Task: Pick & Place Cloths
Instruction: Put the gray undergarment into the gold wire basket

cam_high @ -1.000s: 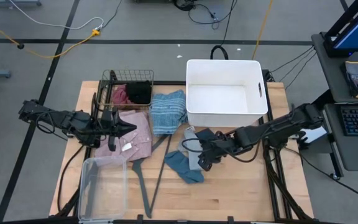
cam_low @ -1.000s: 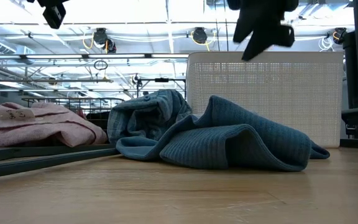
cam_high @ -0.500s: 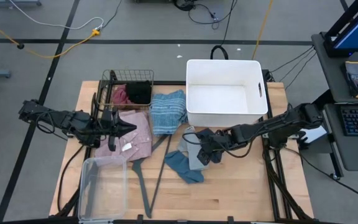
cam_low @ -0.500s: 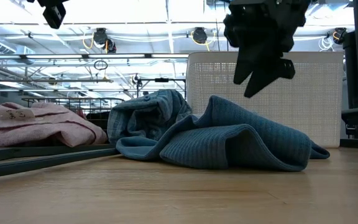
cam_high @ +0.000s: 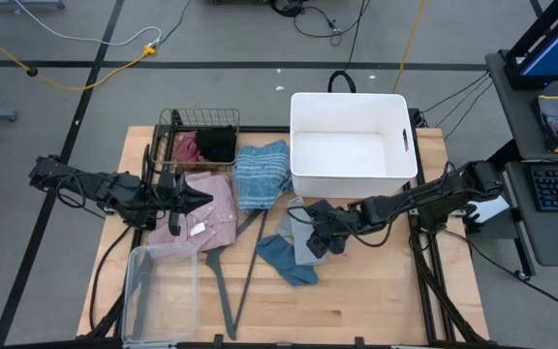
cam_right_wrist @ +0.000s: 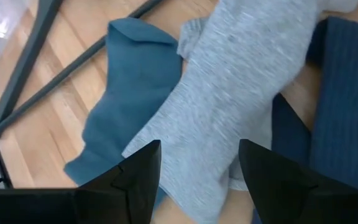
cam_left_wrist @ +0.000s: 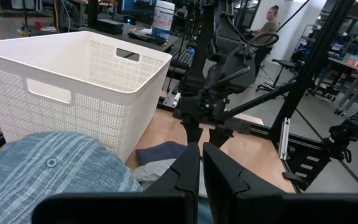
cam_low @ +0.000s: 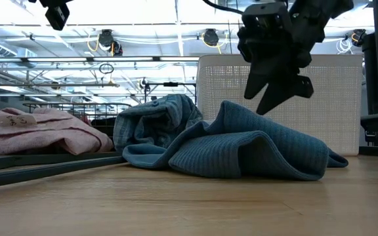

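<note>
Right wrist view: right pincer (cam_right_wrist: pixel 199 180) half open, empty, hovering over the pale grey cloth (cam_right_wrist: pixel 241 93). Teal cloth (cam_right_wrist: pixel 126 93) lies left of it, navy cloth (cam_right_wrist: pixel 347 99) on its right, all on the bench (cam_high: pixel 376 310) near the white basket (cam_high: pixel 352 145). Left pincer (cam_high: pixel 194 199) clenched, empty, over the pink checked shirt (cam_high: pixel 213 208).

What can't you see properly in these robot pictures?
- Wire basket, high view: the maroon and black pieces are bunched, so their shapes are hidden.
- Navy cloth, high view: the right gripper covers part of it.
- Pink checked shirt, high view: the left gripper hides part.
- White bin, low view: its wall hides the inside.
</note>
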Robot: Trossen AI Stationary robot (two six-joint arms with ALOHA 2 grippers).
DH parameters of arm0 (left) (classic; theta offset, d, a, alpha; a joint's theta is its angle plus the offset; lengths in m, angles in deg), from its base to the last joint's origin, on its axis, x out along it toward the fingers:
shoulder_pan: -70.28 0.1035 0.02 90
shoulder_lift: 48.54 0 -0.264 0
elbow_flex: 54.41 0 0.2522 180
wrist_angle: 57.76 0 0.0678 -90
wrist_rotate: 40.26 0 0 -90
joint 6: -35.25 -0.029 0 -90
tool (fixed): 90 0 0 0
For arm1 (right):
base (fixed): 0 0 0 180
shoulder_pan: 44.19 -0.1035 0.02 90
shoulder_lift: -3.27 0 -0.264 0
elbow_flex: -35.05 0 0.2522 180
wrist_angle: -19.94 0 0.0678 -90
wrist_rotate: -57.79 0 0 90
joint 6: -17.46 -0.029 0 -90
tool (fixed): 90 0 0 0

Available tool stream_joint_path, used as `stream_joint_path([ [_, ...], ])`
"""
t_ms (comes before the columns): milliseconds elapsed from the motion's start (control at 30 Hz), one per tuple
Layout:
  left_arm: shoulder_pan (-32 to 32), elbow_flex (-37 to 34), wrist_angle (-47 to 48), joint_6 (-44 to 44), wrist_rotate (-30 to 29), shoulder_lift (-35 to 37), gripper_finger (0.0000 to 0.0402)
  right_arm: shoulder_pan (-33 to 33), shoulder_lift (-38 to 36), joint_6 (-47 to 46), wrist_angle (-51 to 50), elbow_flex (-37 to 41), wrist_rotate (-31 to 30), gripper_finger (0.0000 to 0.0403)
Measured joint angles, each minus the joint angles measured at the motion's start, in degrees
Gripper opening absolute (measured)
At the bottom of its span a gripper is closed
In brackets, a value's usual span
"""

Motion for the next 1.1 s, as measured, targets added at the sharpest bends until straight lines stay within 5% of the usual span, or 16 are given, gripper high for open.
stream_joint_path([
  [900,0.00,0.00,-0.11,0.01,-0.04,-0.07,0.0021,0.04,1.20,-4.56,9.03,9.45,-3.47,0.0207],
  [1100,0.00,0.00,-0.25,0.06,-0.07,-0.11,0.0021,0.26,1.44,-7.00,8.92,9.68,-4.48,0.0172],
])
